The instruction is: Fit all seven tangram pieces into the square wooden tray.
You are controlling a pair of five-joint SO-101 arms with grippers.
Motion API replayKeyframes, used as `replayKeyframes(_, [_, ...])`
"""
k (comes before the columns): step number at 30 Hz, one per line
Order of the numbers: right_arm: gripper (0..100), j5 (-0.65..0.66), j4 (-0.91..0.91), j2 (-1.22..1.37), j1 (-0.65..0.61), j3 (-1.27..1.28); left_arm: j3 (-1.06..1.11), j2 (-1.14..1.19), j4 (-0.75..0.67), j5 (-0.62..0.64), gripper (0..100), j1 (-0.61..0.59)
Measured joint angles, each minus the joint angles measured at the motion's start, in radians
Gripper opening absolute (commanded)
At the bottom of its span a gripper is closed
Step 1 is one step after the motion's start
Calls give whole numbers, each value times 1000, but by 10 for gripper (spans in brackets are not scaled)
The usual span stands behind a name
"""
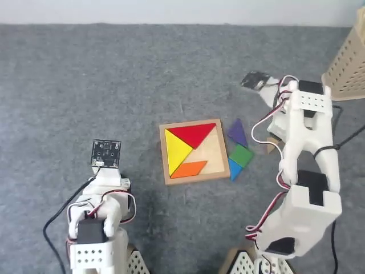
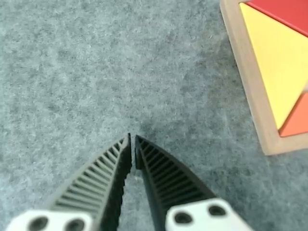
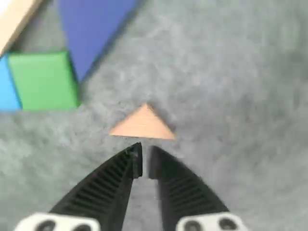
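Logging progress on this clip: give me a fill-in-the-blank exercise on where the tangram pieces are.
The wooden tray holds ___ pieces: red triangle, yellow triangle, orange parallelogram.
The green square lies outside the tray, between the purple triangle and the ___ triangle.
The tan piece just ahead of the right gripper is a ___.
Missing words: three; blue; triangle.

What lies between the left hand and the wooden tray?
Only bare grey carpet. In the left wrist view, no piece lies on the stretch from the left hand to the rim of the wooden tray.
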Motion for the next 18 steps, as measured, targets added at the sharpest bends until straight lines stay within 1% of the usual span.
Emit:
replayKeyframes(2, [6, -94, 0, 0, 17, 0, 0, 0, 0, 0, 17, 0])
replayKeyframes(4, [6, -152, 0, -25, 34, 5, 0, 0, 0, 0, 17, 0])
replayKeyframes(7, [6, -181, -35, -101, 60, 77, 0, 0, 0, 0, 17, 0])
replayKeyframes(13, [6, -203, -226, -226, 57, 348, 0, 0, 0, 0, 17, 2])
replayKeyframes(18, [6, -328, -293, -229, 20, 404, 0, 0, 0, 0, 17, 2])
